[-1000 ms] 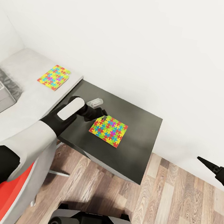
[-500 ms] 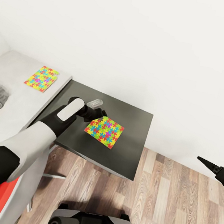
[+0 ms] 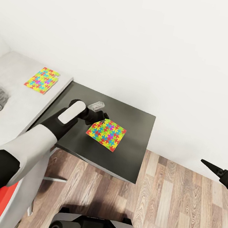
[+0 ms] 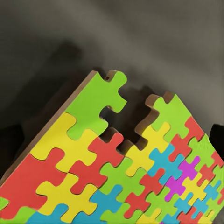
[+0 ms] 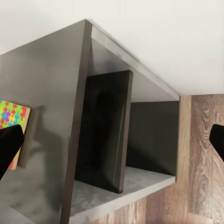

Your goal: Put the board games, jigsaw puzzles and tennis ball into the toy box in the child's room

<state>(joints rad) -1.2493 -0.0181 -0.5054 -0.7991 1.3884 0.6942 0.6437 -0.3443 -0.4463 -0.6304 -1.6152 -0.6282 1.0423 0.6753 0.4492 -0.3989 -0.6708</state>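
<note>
In the head view, the left gripper (image 3: 103, 117) sits at the far left corner of a jigsaw puzzle (image 3: 106, 133) on the dark desk (image 3: 134, 147); whether its fingers are clamped on the puzzle or merely at its edge cannot be told. A second jigsaw puzzle (image 3: 42, 79) lies well apart on the pale surface (image 3: 14, 104) beside the desk. The right gripper (image 3: 213, 168) hangs over the wooden floor (image 3: 171, 214), fingers apart. The left wrist view shows the puzzle (image 4: 121, 172) close up, one edge lifted off the desk. The right wrist view shows the desk's open side with a dark panel (image 5: 105, 154) inside.
</note>
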